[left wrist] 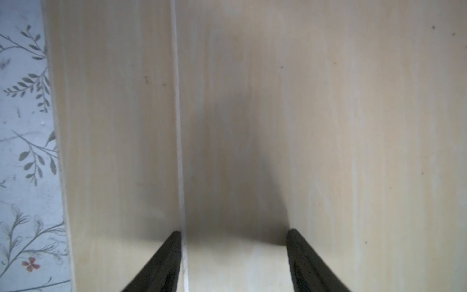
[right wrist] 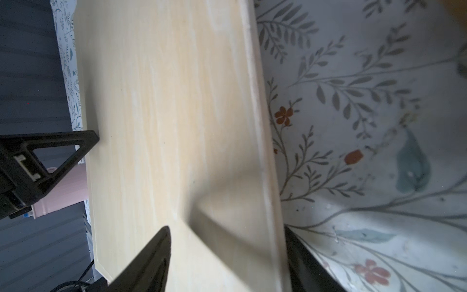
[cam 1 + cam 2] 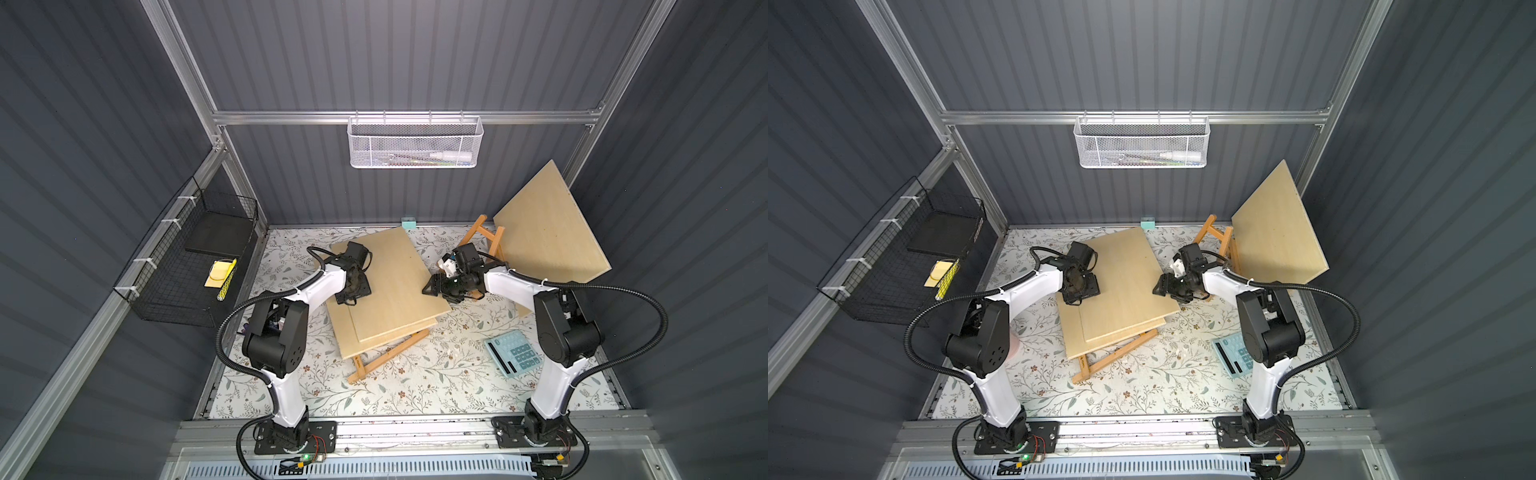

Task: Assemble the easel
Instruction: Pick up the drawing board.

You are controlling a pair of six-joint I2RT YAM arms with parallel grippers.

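Two pale plywood boards lie stacked mid-table: the upper board [image 3: 395, 278] [image 1: 328, 126] on the lower board [image 3: 347, 338] [image 1: 113, 126]. Under them lies an orange-brown wooden easel frame [image 3: 390, 353], its legs sticking out towards the front. My left gripper [image 3: 352, 296] [image 1: 233, 232] points down over the boards' left part, open, one fingertip [image 1: 174, 242] at the upper board's left edge. My right gripper [image 3: 429, 287] [image 2: 226, 228] reaches in from the right, open, its fingers straddling the upper board's [image 2: 164, 101] right edge.
A third board [image 3: 548, 228] leans in the back right corner against another wooden frame [image 3: 486, 237]. A teal calculator [image 3: 513, 353] lies front right beside the right arm. A white mesh basket [image 3: 415, 143] hangs on the back wall, a black wire basket [image 3: 195, 266] on the left.
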